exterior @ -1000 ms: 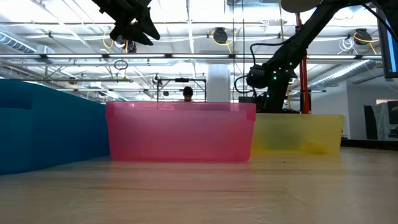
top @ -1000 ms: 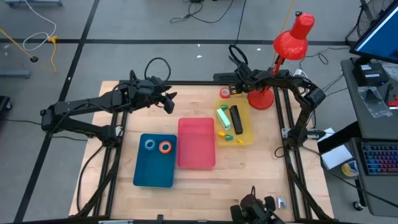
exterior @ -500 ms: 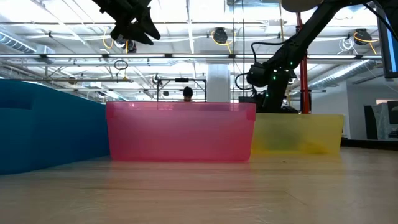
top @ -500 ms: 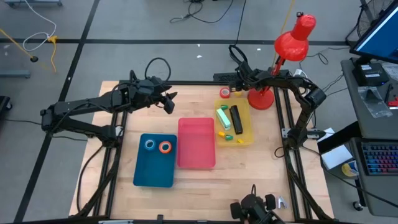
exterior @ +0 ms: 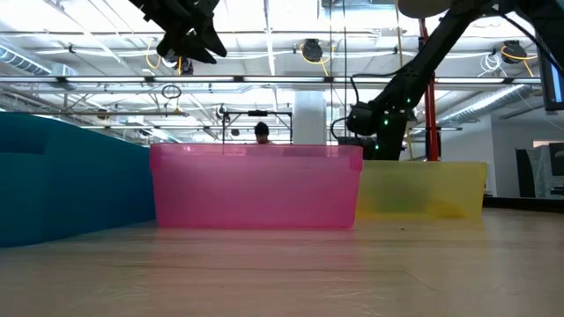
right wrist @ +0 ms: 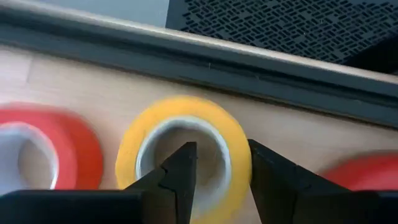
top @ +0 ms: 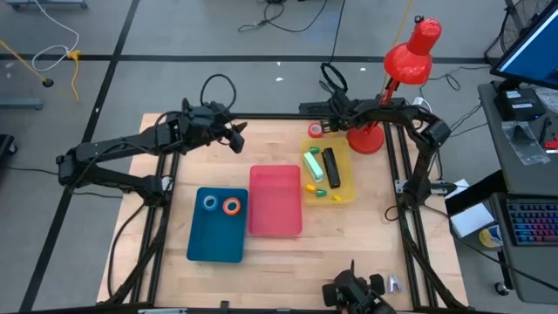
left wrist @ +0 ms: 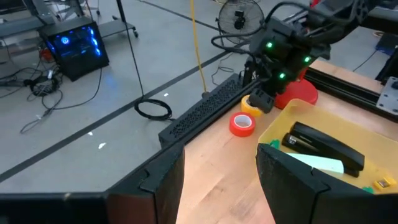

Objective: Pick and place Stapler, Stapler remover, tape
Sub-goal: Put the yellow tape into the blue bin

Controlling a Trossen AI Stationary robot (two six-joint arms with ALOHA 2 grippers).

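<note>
My right gripper (top: 326, 126) is open and low at the table's far edge, over the yellow tape (right wrist: 184, 155). One finger (right wrist: 180, 169) stands over the ring's hole, the other (right wrist: 273, 177) outside its wall. The red tape (top: 315, 130) lies flat beside it. Blue tape (top: 209, 202) and orange tape (top: 231, 207) lie in the blue tray (top: 216, 246). The black stapler (top: 330, 166) and a green-and-white tool (top: 312, 164) lie in the yellow tray (top: 345, 185). My left gripper (top: 235, 138) waits open, raised above the table's far left. My right gripper comes down from above with the right wall of the yellow tape (right wrist: 236, 163) between its two fingers. I cannot tell whether either finger touches it. The roll lies flat on the table.
A pink tray (top: 275, 228) sits between the blue and yellow trays. The red lamp base (top: 366, 139) stands just right of my right gripper. A black perforated strip (left wrist: 205, 112) runs along the far edge behind the rolls. Bare wood lies near the front edge.
My right gripper has come down toward the yellow tape and shifted slightly toward the table's left. My left gripper has drifted a little toward the far edge. Nothing else has moved.
</note>
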